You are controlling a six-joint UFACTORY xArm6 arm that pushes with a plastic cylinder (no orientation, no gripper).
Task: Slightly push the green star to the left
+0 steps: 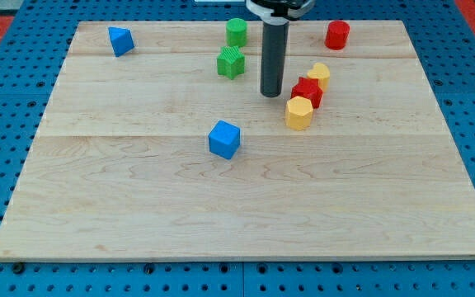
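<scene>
The green star (231,62) lies near the view's top, a little left of centre, on the wooden board (138,206). My tip (271,94) is at the end of the dark rod, to the right of the star and slightly lower, a short gap away from it. A green cylinder-like block (236,32) stands just above the star.
A red star-like block (308,91) sits right of my tip, with a yellow block (319,76) above it and another yellow block (299,113) below it. A red cylinder (336,35) is at top right. A blue cube (224,139) is at centre. A blue block (120,40) is at top left.
</scene>
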